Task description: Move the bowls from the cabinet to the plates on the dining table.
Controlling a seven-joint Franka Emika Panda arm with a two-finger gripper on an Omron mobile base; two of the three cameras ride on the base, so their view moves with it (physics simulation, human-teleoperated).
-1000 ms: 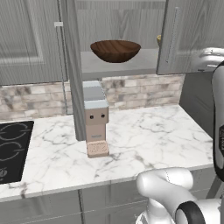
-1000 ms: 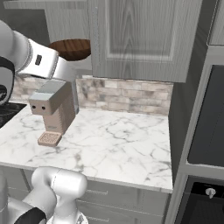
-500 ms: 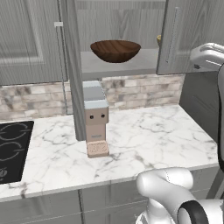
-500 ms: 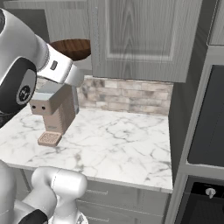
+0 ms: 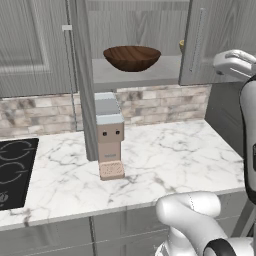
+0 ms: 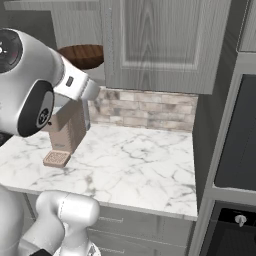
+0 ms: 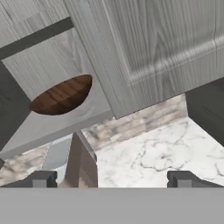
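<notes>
While fingers [image 7: 43, 178] gape, wooden bowl [image 7: 62, 95] apparently beyond

No readable text, label, brand or number stood on anything in these views. The cabinet [image 5: 140, 30] doors, the wooden bowl [image 5: 132, 57] and the marble worktop [image 5: 165, 155] below the cabinet all carried plain, unmarked surfaces.

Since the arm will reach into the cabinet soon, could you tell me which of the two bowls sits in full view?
The wide dark brown wooden bowl at the middle of the shelf; the yellowish bowl is a sliver behind the right-hand door.
</notes>
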